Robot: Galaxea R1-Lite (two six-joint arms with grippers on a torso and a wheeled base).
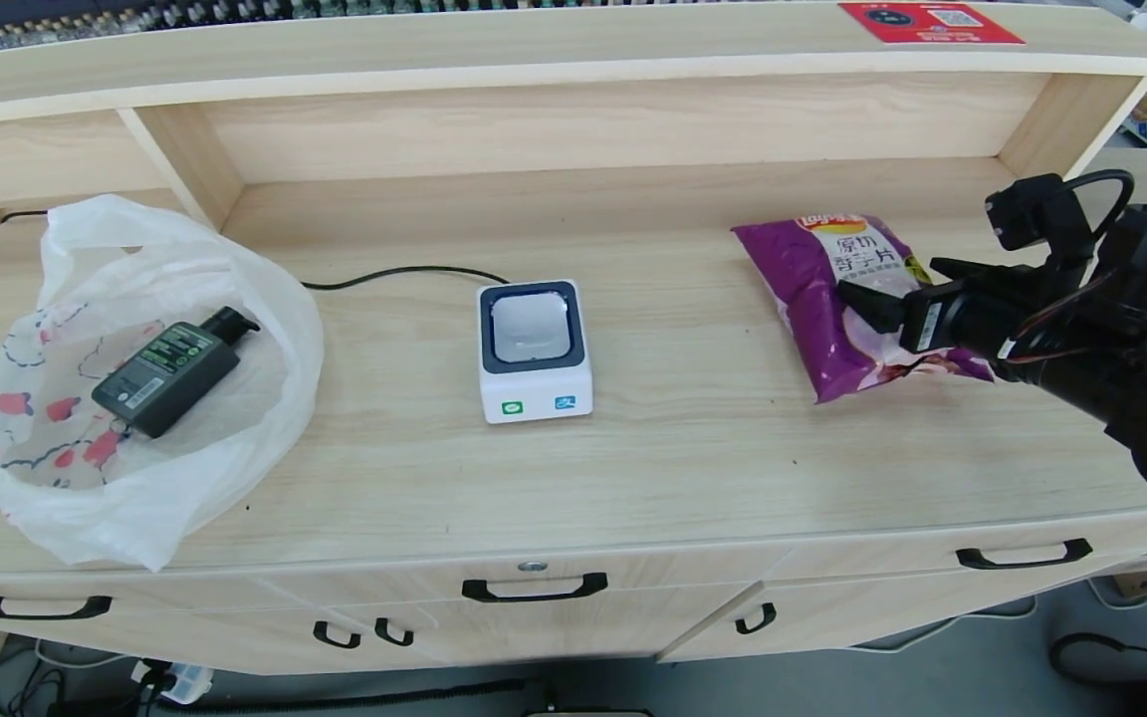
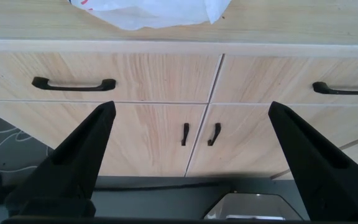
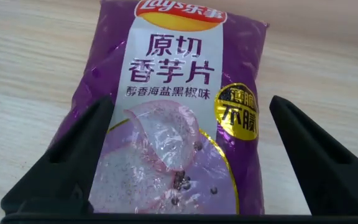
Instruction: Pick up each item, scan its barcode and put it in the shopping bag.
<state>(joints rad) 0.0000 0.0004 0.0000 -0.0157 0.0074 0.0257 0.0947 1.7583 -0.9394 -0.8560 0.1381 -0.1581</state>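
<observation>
A purple chip bag (image 1: 837, 299) lies flat on the right side of the wooden counter (image 1: 693, 458). My right gripper (image 1: 907, 291) hovers just over its near end, open, one finger on each side of the chip bag (image 3: 179, 118). A white barcode scanner (image 1: 534, 349) with a grey window stands mid-counter. At the left, a white plastic shopping bag (image 1: 56, 468) lies open with a dark pump bottle (image 1: 170, 370) inside. My left gripper (image 2: 188, 155) is open and held low in front of the cabinet doors, below the counter edge.
A black cable (image 1: 394, 274) runs from the scanner toward the shopping bag. A raised wooden shelf (image 1: 573, 60) backs the counter. Drawers with black handles (image 1: 534, 590) line the front. Bare counter lies between scanner and chip bag.
</observation>
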